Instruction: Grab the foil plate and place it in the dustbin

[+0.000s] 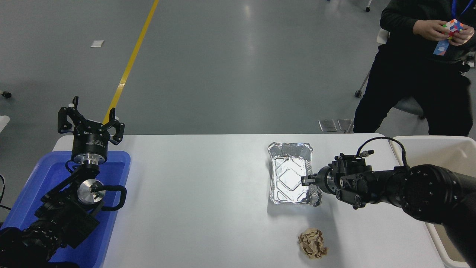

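Observation:
The foil plate (pixel 289 173) is a shiny silver tray right of the table's middle, its long sides running away from me. My right gripper (pixel 305 181) reaches in from the right and is shut on the plate's right rim near the front corner. A narrow shadow shows under the plate's left and front edges. The cream dustbin (pixel 435 142) stands at the table's right end, partly hidden behind my right arm. My left gripper (pixel 90 120) is parked at the far left, open and pointing up.
A blue tray (pixel 35 182) lies under my left arm. A crumpled brown paper ball (pixel 313 243) sits near the front edge, below the plate. A person sits beyond the far right corner, hands on a coloured cube (pixel 452 26).

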Available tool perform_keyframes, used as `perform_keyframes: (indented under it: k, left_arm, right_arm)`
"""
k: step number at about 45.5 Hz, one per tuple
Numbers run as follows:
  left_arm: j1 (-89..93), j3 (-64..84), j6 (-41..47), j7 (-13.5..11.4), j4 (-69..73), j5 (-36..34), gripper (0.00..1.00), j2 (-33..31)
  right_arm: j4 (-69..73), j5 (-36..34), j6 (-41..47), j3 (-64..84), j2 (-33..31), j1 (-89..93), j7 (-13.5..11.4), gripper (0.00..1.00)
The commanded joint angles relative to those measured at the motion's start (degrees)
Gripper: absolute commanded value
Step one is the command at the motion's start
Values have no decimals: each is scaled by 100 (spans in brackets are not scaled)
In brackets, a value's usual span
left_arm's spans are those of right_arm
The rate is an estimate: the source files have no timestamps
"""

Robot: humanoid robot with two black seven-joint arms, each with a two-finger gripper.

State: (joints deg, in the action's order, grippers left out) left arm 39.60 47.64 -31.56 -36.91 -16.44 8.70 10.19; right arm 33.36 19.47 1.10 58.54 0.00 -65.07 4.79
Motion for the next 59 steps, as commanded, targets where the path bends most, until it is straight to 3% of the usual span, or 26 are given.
perform_keyframes:
  k: [1,8,20,29,41,50,59]
  left_arm:
    - [-5,0,-8,-1,0,0,99,0]
    - [4,0,-8,-1,0,0,99,0]
    - [-5,0,-8,-1,0,0,99,0]
    - [-5,0,-8,8,0,0,99,0]
    - [4,0,-8,-1,0,0,99,0]
    - [-5,0,-8,-1,0,0,99,0]
    - [-5,0,-8,-1,0,0,99,0]
  right_arm:
    - [600,-75,48,-176,0,-638,136,0]
    - [1759,-101,92,-519,0,-1657,189,0]
    - [3755,-92,619,-554,-1616,-3713,189,0]
    - [4617,-101,1418,-519,-2293,-5269,128,0]
    - [4943,-101,2307,-194,-2759,-6597,5,0]
    - [4873,-22,2571,61,-3418,-6923,-259,0]
    - [4135,-66,2474,17,-4595,-6827,-312,0]
